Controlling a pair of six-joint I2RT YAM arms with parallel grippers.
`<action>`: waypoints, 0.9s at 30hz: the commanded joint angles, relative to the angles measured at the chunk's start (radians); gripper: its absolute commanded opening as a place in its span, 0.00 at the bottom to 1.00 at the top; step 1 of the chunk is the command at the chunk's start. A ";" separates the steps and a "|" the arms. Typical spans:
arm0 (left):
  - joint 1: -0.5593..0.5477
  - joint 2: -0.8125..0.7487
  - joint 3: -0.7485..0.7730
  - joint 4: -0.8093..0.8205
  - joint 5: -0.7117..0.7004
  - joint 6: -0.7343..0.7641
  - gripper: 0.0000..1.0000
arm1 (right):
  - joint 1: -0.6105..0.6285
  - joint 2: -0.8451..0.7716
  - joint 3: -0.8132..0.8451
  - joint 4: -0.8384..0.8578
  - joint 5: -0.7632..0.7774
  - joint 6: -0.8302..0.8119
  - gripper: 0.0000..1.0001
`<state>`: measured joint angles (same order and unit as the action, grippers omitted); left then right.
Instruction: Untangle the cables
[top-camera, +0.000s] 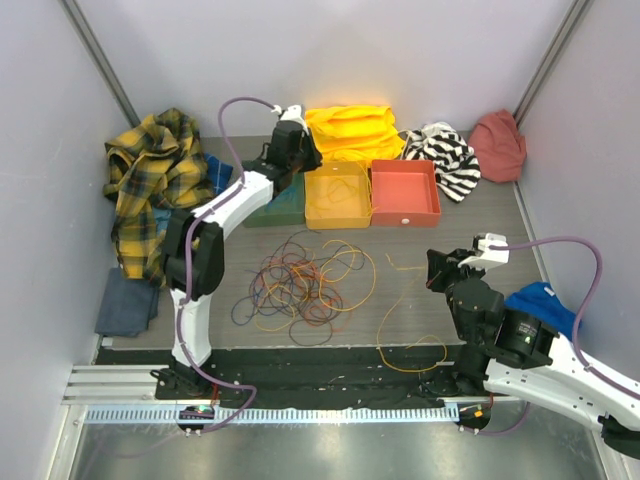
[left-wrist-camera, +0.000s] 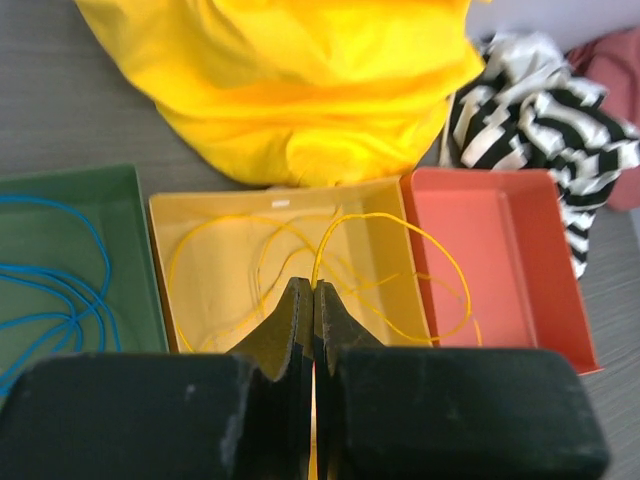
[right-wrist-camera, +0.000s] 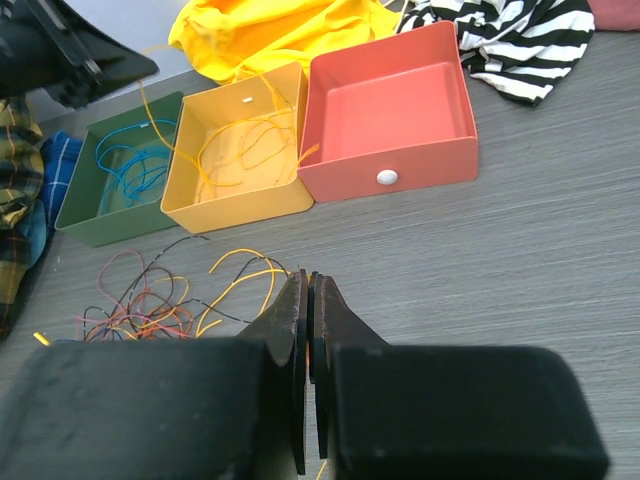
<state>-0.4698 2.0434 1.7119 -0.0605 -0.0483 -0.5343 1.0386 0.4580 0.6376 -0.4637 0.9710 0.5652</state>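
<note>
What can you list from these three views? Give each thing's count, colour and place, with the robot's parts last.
tangled cables: one bunch; yellow-orange, red, purple, dark; table centre
loose orange cable: one; orange; right of the bunch
yellow cable: one; yellow; in the yellow tray
blue cable: loops; blue; in the green tray
green tray, yellow tray, red tray: one each; row behind the bunch
yellow cloth, striped cloth, red cloth: one each; back
plaid shirt, grey cloth: left
blue cloth: right
left pincer: black; shut on yellow cable
right pincer: black; shut on loose orange cable
</note>
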 joint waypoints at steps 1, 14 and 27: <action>-0.020 -0.003 -0.052 0.022 -0.019 -0.015 0.00 | 0.000 0.005 0.008 0.030 0.040 -0.019 0.01; -0.023 -0.040 -0.072 -0.121 -0.199 0.010 0.01 | 0.001 0.016 -0.003 0.036 0.026 0.005 0.01; -0.049 -0.024 0.043 -0.173 -0.188 0.048 1.00 | 0.000 0.024 0.000 0.031 0.032 0.005 0.01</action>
<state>-0.5140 2.0983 1.7645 -0.2295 -0.2100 -0.5179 1.0386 0.4652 0.6373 -0.4637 0.9783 0.5526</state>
